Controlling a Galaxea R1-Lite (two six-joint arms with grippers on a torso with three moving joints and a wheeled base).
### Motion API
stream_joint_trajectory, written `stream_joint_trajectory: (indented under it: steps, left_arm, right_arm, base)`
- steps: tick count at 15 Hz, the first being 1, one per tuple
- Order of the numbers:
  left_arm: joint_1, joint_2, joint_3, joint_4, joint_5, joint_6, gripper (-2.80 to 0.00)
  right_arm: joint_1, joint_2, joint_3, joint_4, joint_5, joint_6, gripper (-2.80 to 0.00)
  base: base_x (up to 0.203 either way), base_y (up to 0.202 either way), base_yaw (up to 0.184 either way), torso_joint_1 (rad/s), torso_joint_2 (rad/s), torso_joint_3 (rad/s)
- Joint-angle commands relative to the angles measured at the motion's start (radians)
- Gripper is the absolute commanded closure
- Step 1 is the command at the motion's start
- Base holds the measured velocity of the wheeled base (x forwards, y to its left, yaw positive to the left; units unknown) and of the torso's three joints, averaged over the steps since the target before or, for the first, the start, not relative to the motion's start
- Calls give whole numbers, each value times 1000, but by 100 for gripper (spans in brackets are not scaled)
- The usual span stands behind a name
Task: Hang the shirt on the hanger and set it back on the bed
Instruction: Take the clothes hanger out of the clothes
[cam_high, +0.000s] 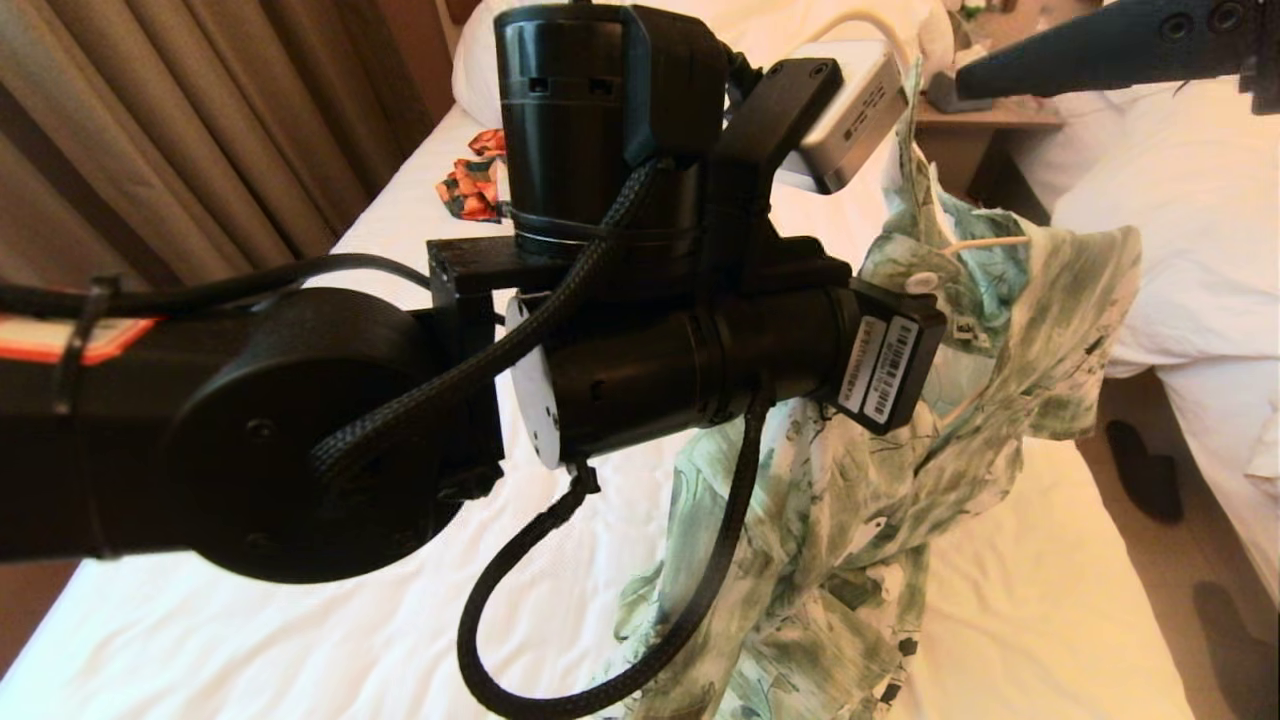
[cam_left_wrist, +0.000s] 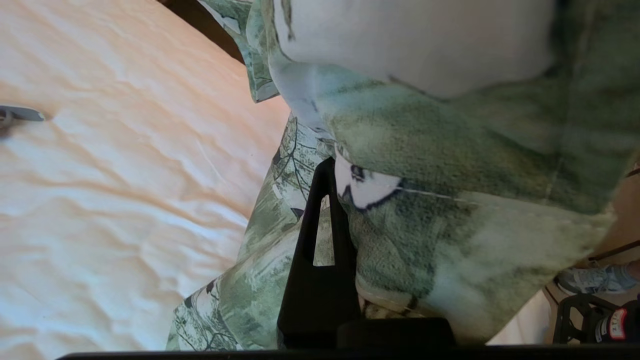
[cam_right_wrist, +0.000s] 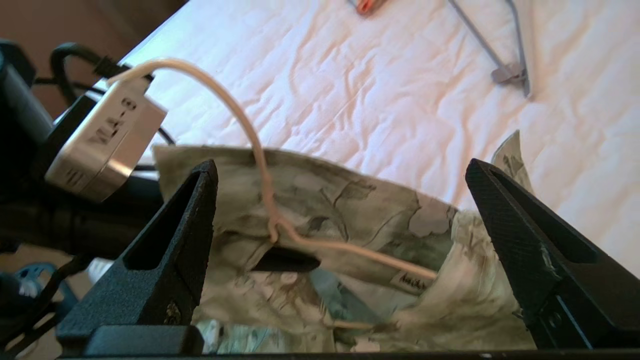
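Underneath, wrinkled white bed (cam_high: 350, 600); brown curtains (cam_high: 180, 130) alongside; nightstand (cam_high: 985, 125) beyond.

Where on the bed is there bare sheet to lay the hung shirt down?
Bare sheet lies on the bed right of the shirt, and left of it beneath the left arm. Toward the pillow it is crowded: an orange garment and a grey hanger.

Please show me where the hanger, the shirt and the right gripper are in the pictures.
hanger (cam_right_wrist: 250, 130): right wrist view, on its hook.
shirt (cam_high: 850, 530): head view, on the hanging front.
right gripper (cam_right_wrist: 345, 200): right wrist view, midway between its open fingertips.
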Motion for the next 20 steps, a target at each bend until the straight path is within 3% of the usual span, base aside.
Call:
stream_joint_trajectory:
  steps: [1, 13, 20]
  left_arm:
    - [0, -4, -1, -2, 0, 1, 0]
    - [0, -16, 3, -2, 0, 1, 0]
    - [-1, -19, 6, -2, 0, 0, 0]
  right_arm:
    - [14, 24, 0, -11, -13, 0, -280]
    - [67, 102, 0, -192, -99, 9, -280]
    - [81, 112, 0, -202, -113, 11, -280]
  base:
    - [0, 0, 0, 0, 0, 0]
    - [0, 0, 0, 0, 0, 0]
    - [0, 0, 0, 0, 0, 0]
